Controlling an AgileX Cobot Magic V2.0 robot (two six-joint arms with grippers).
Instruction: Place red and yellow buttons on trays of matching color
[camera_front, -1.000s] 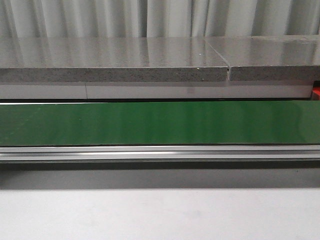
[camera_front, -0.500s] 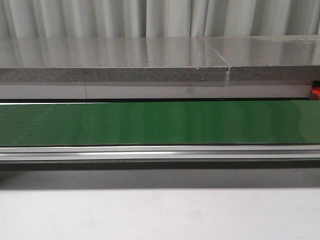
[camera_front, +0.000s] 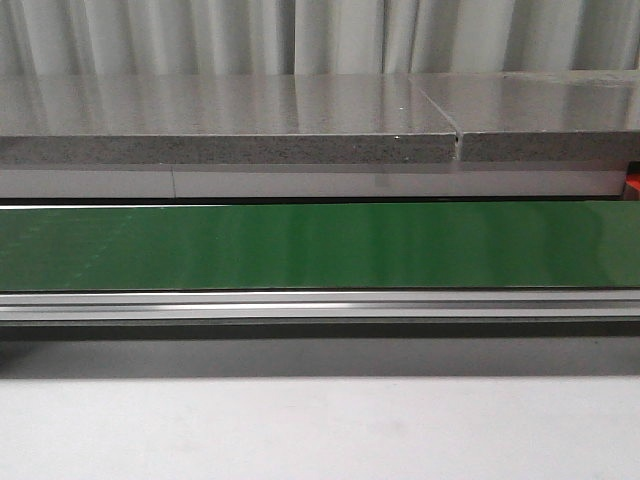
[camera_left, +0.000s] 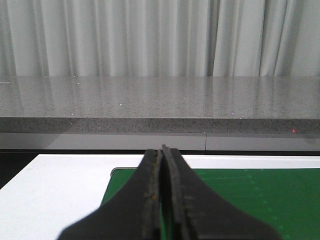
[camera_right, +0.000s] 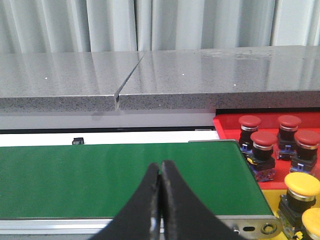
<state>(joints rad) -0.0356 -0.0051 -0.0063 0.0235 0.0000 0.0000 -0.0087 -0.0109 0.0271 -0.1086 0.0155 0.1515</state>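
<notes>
In the right wrist view, several red buttons (camera_right: 263, 139) stand on a red tray (camera_right: 225, 125) beyond the belt's end. Two yellow buttons (camera_right: 301, 185) stand on a yellow tray (camera_right: 274, 201) beside it. My right gripper (camera_right: 160, 166) is shut and empty above the green belt (camera_right: 100, 170). My left gripper (camera_left: 162, 151) is shut and empty above the other end of the green belt (camera_left: 240, 195). In the front view the belt (camera_front: 320, 245) carries no button and neither gripper shows. A sliver of the red tray (camera_front: 633, 185) shows at the right edge.
A grey speckled counter (camera_front: 230, 120) runs behind the belt, with white curtains behind it. An aluminium rail (camera_front: 320, 305) edges the belt's near side. A white table surface (camera_front: 320, 430) lies in front. A small black part (camera_right: 77, 141) sits behind the belt.
</notes>
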